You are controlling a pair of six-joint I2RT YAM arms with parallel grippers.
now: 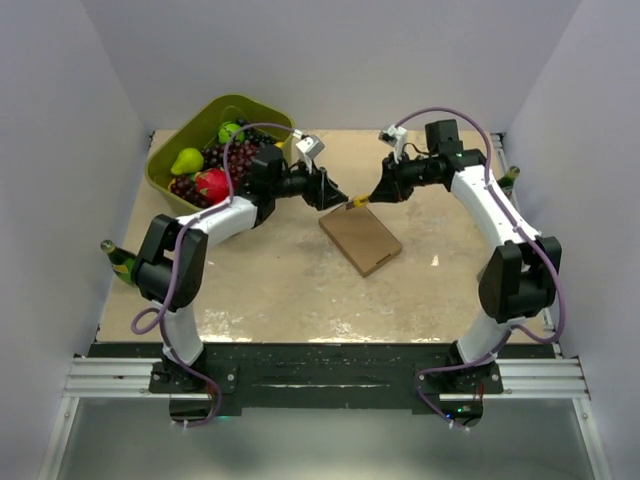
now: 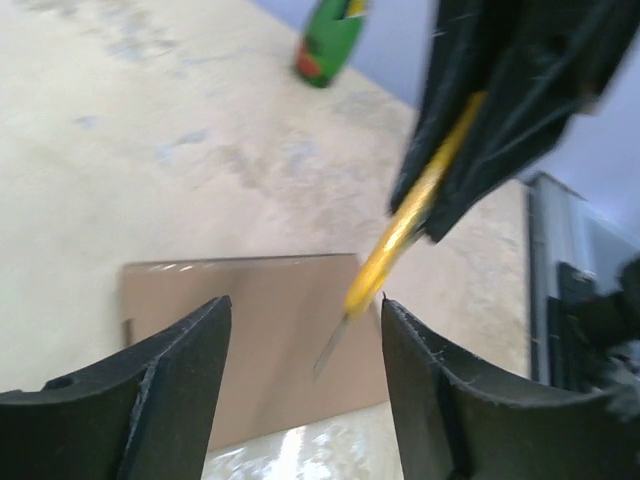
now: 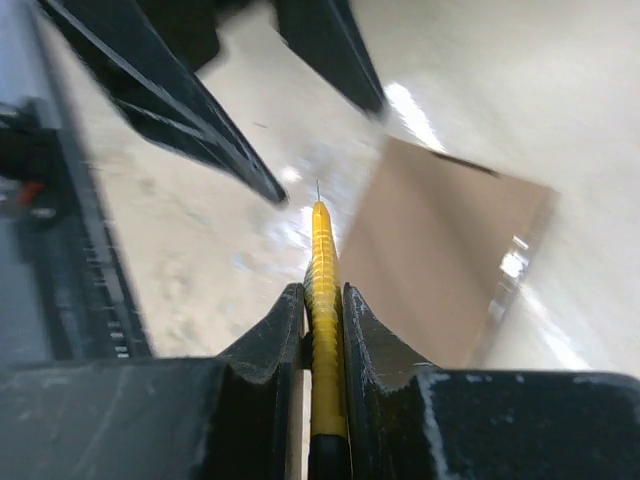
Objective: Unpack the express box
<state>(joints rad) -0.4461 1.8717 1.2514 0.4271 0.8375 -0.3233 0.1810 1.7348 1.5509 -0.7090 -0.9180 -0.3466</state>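
The express box (image 1: 360,240) lies flat and closed in the middle of the table, a plain brown cardboard rectangle set at an angle. My right gripper (image 3: 322,292) is shut on a yellow utility knife (image 3: 322,262), whose thin blade tip points toward the left arm above the box's far corner. In the top view the knife (image 1: 358,202) hangs just over that corner. My left gripper (image 2: 303,305) is open, its fingers either side of the knife's blade (image 2: 335,350) without touching it. The box (image 2: 250,330) shows below and behind the blade.
An olive-green tub (image 1: 175,150) of fruit stands at the back left, close behind the left arm. One green bottle (image 1: 122,262) stands at the table's left edge and another (image 1: 510,180) at the right edge. White walls close in three sides.
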